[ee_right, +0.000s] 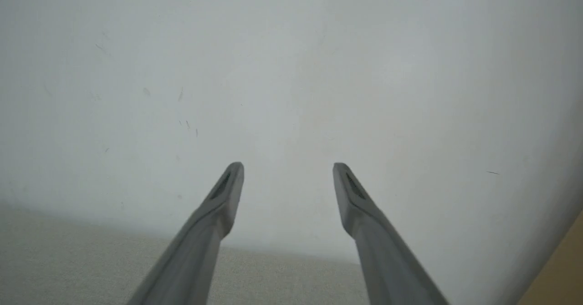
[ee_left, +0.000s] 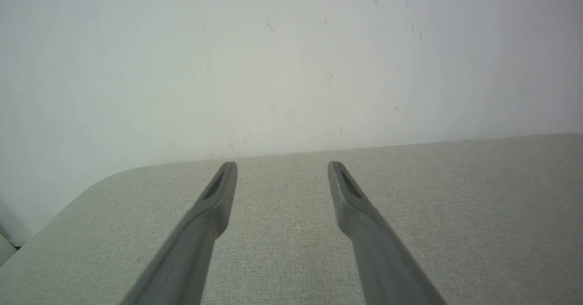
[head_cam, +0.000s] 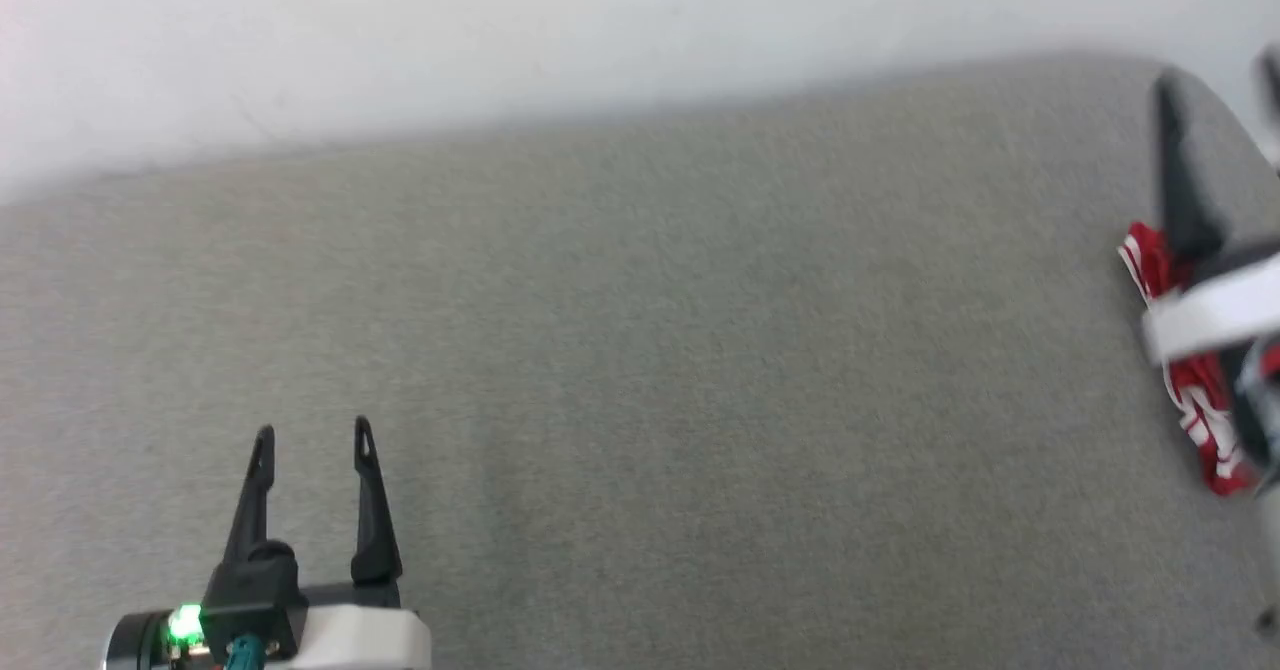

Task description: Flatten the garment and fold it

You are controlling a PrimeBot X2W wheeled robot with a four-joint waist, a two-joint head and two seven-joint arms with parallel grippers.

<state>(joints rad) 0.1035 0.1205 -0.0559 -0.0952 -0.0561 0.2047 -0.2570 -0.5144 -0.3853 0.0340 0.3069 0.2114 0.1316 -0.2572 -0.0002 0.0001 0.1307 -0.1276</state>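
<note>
Withdrawal step, we judge: garment [head_cam: 1205,430] folded at the frame's right edge on the grey counter [head_cam: 640,350]. Left end effector [head_cam: 312,428], lower left, and right end effector [ee_right: 287,167] both open, empty. Next: draw both arms back, close the empty grippers.

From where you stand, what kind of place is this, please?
Probably an indoor room arranged for folding clothes, though I cannot be sure. A wide grey fabric-covered surface has a plain white wall behind it, and a folded red-and-white garment lies near its right end.
</note>
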